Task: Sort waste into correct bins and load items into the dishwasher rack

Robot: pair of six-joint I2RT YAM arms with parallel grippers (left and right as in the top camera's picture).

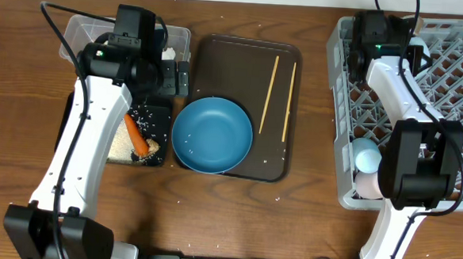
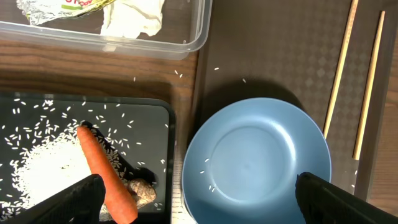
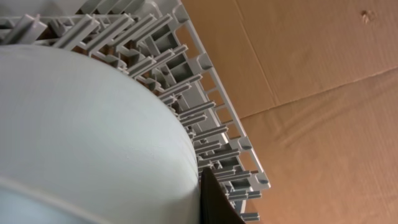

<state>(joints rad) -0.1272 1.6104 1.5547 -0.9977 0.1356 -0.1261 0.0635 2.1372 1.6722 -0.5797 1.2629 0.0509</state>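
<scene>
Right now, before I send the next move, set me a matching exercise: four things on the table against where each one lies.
Things:
1. carrot
2. white crumpled paper
3. chopsticks
4. pale-blue dish

Places:
A. grey rack
B. black tray
C. brown serving tray
D. clear tub

Pairs: 1-B, 2-D, 3-C, 4-A.

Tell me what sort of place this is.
Likely a lab bench staged as a dish-clearing station: wooden table, grey dishwasher rack, brown serving tray with a blue bowl, and cardboard beyond the rack.
</scene>
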